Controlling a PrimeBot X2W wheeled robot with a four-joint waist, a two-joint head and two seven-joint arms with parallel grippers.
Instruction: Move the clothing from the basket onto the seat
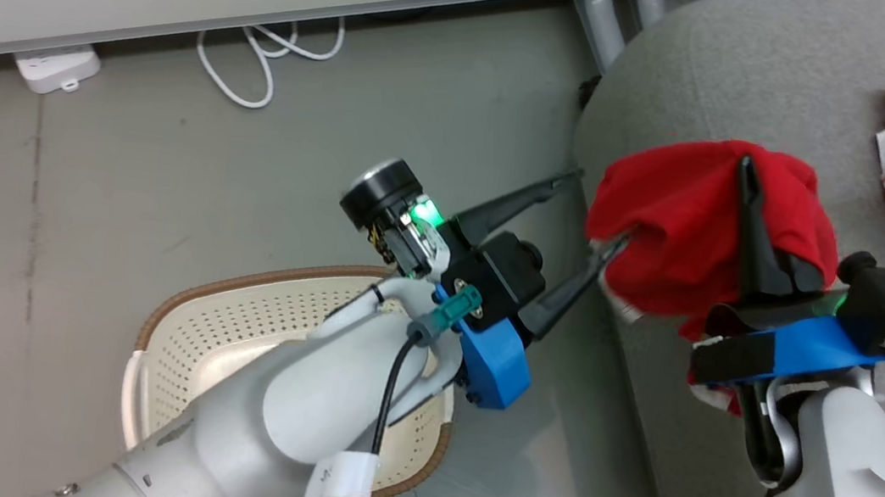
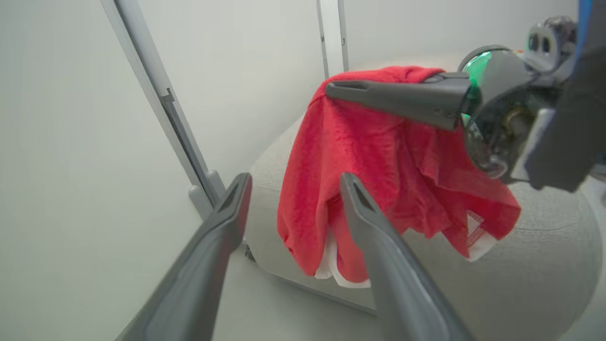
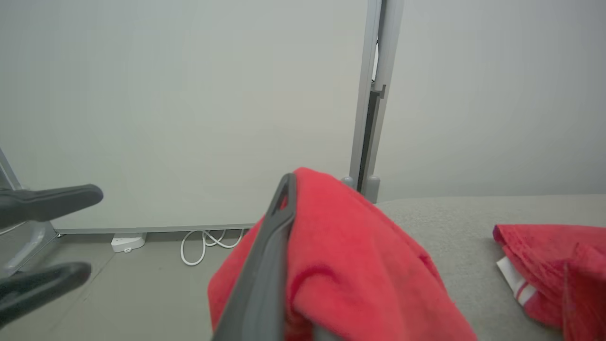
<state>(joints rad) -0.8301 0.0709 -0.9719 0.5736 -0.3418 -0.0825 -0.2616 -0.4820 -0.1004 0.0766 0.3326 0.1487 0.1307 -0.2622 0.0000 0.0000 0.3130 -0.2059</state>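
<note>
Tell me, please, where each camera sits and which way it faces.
Head view: on the head, looking down at basket and seat; left gripper, right gripper show.
Left wrist view: on that wrist, facing the red garment the right gripper holds; its open fingers show.
Right wrist view: on that wrist, facing the wall over the seat; one finger shows.
All share the red garment.

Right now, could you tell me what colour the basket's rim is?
Brown, edging the cream basket; clearest in the head view.
</note>
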